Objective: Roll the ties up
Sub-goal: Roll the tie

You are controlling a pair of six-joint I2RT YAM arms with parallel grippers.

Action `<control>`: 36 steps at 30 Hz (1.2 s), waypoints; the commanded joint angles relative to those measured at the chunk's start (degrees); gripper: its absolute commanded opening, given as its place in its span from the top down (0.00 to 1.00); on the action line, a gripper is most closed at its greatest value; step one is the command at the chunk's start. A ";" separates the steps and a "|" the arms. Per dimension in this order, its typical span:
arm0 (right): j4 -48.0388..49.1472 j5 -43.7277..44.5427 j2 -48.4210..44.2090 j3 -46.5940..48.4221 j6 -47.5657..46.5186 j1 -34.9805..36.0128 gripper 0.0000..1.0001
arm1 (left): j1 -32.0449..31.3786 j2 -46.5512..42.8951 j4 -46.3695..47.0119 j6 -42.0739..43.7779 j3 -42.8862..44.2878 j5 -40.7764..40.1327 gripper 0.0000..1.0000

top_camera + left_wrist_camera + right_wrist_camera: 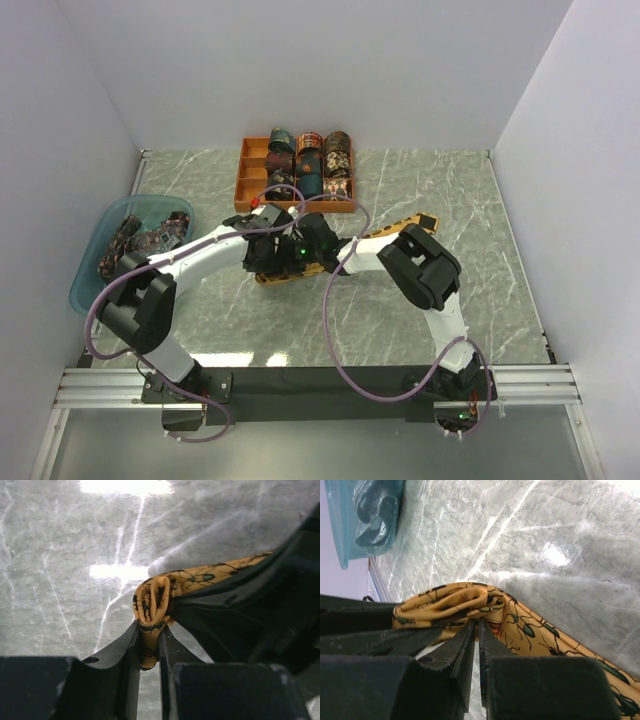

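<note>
Top external view: 2 black-and-white robot arms reach in from the near edge of a grey marble-pattern desk [450,300] and meet at its centre over a mustard tie [415,222]. The tie lies flat, running from the centre toward the right edge. The left gripper [285,255] and right gripper [315,245] sit just beside each other at the tie's near end.

Left wrist view: the left gripper [150,630] has its 2 fingers pressed together on the folded end of the mustard tie [200,577], which bunches above the fingertips. The tie's pattern is small dark beetles.

Right wrist view: the right gripper [476,625] is closed to a thin slit, pinching the same folded end of the tie [520,625].

At the middle of the far edge stands an orange tray [242,185] with compartments; rolled ties [310,160] in dark colours stand in its centre and right columns. At the left edge sits a translucent blue basin [85,275] holding loose dark ties [140,240] in a heap.
</note>
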 commanded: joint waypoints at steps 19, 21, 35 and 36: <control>-4.36 4.96 -11.44 -6.57 -6.70 -3.81 0.76 | -2.72 5.86 5.81 -3.47 6.23 7.22 0.92; -5.50 5.76 -13.38 -7.62 -7.67 -4.60 0.75 | -2.90 6.56 6.07 -3.47 6.58 7.66 0.92; -4.71 6.55 -19.01 -14.39 -8.29 -8.91 0.74 | -4.13 10.26 6.16 -3.82 8.87 8.54 0.69; -4.63 6.29 -19.36 -14.83 -8.29 -9.17 0.74 | -4.22 9.99 6.16 -3.91 8.95 8.54 0.64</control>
